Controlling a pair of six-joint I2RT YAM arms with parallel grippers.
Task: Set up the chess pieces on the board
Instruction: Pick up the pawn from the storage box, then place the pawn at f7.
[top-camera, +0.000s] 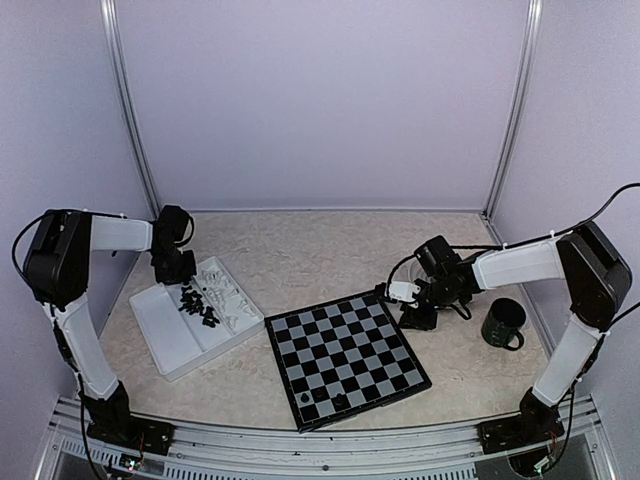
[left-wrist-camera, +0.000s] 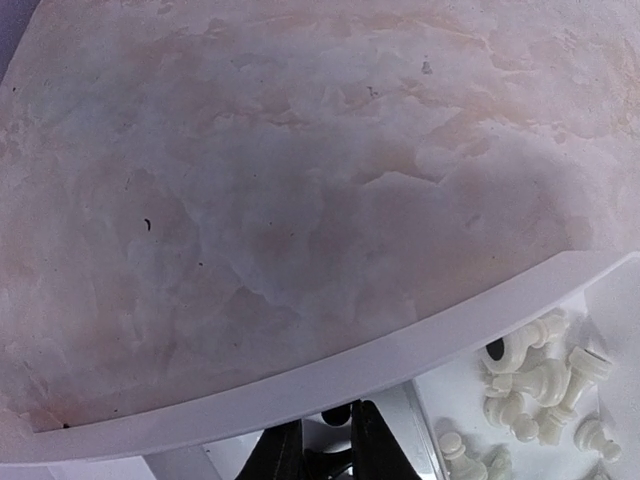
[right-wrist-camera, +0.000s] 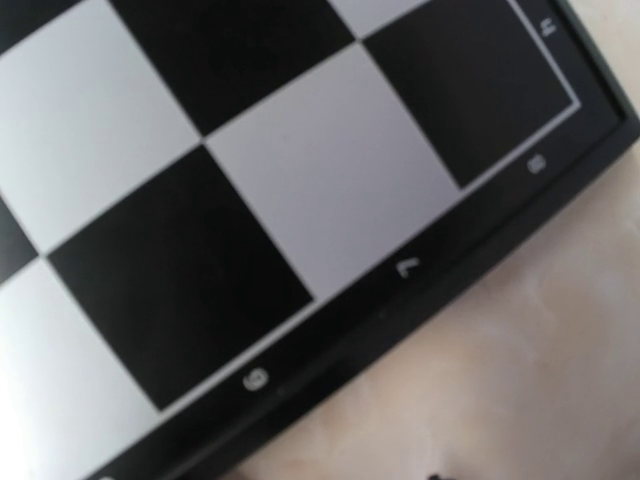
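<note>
You've got the board (top-camera: 345, 358) on the tabletop (top-camera: 300, 250), centre-front. The tray (top-camera: 175, 340) sits left of it, its right corner just beside the board's left corner. The chess pieces (top-camera: 212, 300) are heaped in the two tray compartments nearer the board. A few pieces (top-camera: 303, 400) stand on the board's two nearest rows. The mug (top-camera: 503, 324) is right of the board, apart from it.

Both arms (top-camera: 120, 234) have white links, black joints, black cables (top-camera: 612, 200).
</note>
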